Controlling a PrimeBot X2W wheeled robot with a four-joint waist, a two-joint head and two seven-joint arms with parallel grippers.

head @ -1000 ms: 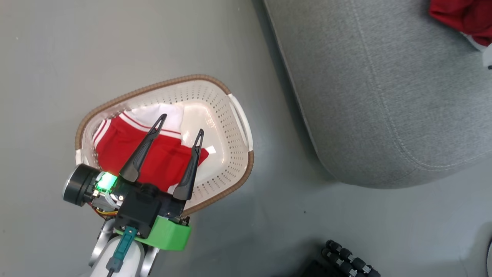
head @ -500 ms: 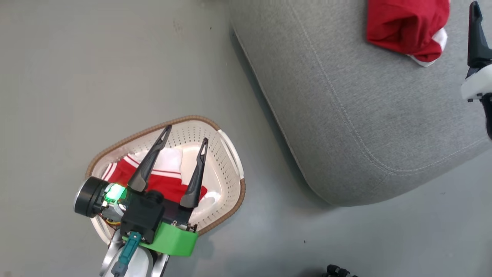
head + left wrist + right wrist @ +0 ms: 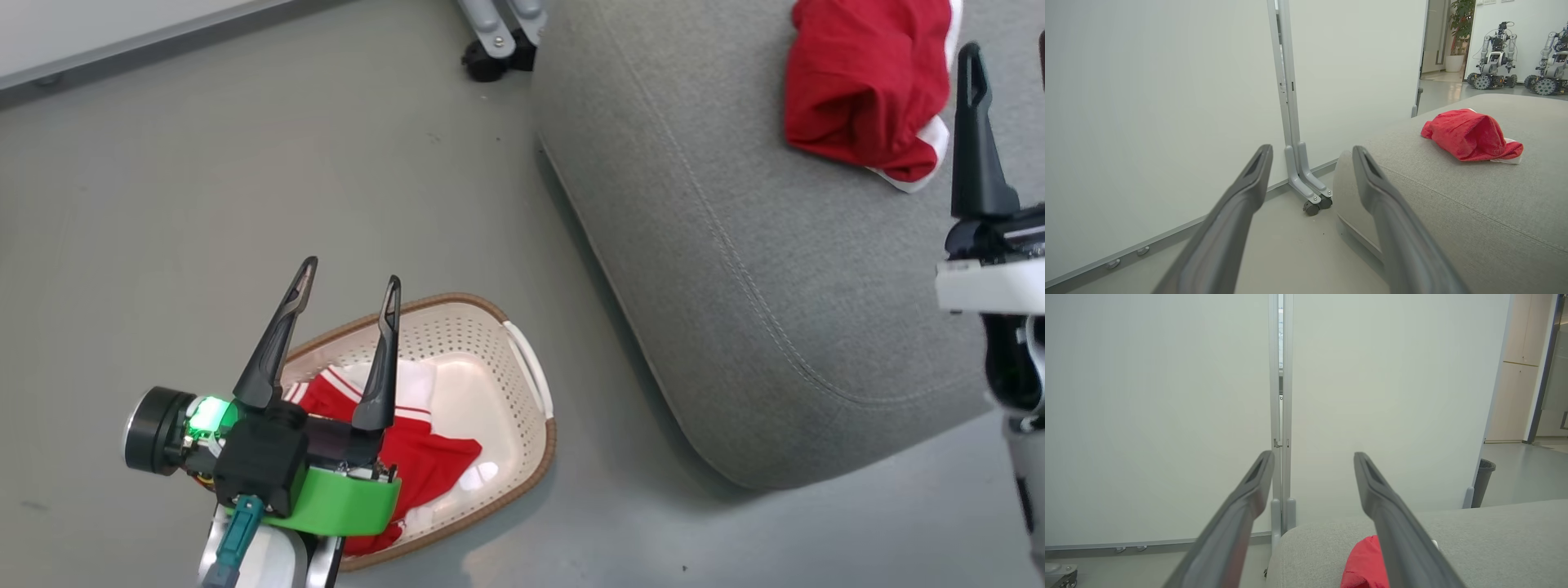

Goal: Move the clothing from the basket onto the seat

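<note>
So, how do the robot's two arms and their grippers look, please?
The left gripper has two long, dark, tapering jaws with slotted tips, a black body with a lit green light, a bright green collar, a teal plug and a pale forearm. The right gripper is dark with a white collar.

Left gripper [image 3: 352,270] and right gripper [image 3: 1312,455], both empty and roughly level, long dark fingers [image 3: 269,359] wide apart.

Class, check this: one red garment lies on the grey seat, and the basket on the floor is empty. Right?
No. The basket is not empty: the head view shows a red striped garment in it. One red garment does lie on the grey seat.
</note>
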